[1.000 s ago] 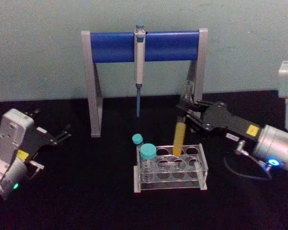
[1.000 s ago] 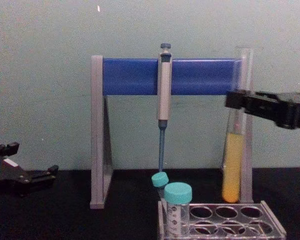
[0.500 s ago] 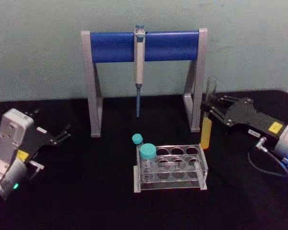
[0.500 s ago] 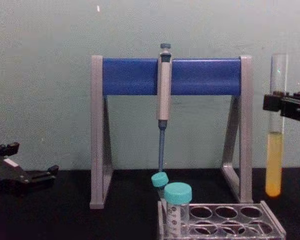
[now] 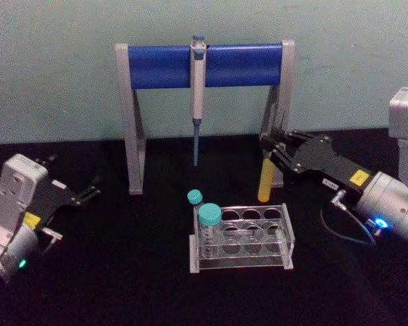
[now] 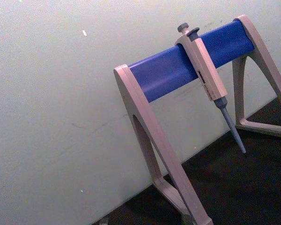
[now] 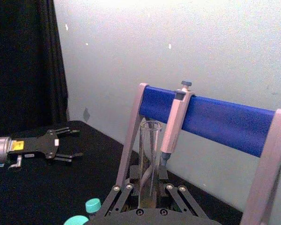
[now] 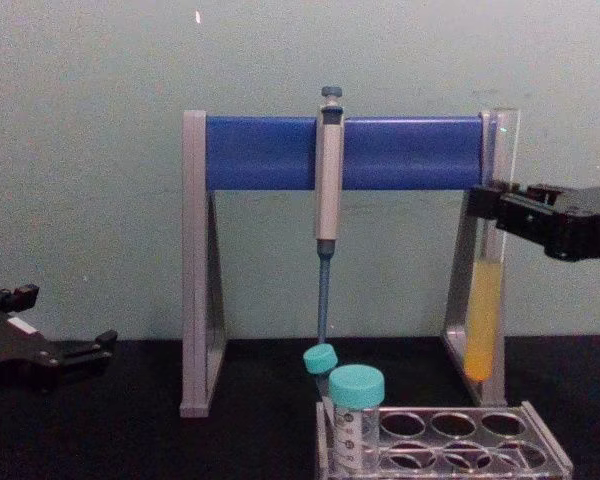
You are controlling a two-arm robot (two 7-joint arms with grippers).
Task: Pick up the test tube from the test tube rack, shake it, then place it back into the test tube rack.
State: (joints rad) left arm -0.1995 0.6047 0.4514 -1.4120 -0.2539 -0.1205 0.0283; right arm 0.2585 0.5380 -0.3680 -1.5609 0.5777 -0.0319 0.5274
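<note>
Right gripper (image 5: pixel 266 151): located right of centre in the head view, entering from the right edge. Its jaws are clamped on the test tube (image 5: pixel 265 182), gripping the clear glass above the liquid level. In the chest view the right gripper (image 8: pixel 490 205) enters from the right edge at mid height and holds the test tube (image 8: pixel 483 320) in front of the right leg of the pipette stand (image 8: pixel 260 152).

Test tube: held in the air, near upright with a slight lean. The yellow-orange liquid fills the lower part. The rounded bottom end is above and behind the right rear corner of the test tube rack (image 8: pixel 450 452) and does not touch it. In the right wrist view the open top of the test tube (image 7: pixel 149 154) rises between the jaws of the right gripper (image 7: pixel 147 190).

Test tube rack (image 5: pixel 285 238): stands on the black tabletop (image 5: pixel 122 272), lower centre of the head view. Two teal-capped tubes (image 5: pixel 209 215) occupy holes at its left end.

Left gripper (image 5: pixel 92 189): parked at the left edge of the head view, low over the tabletop, well apart from the rack. Its jaws are spread wide and hold nothing.

Pipette (image 5: pixel 197 88): hangs from the blue bar of the pipette stand (image 5: pixel 156 66), upper centre, tip down.
</note>
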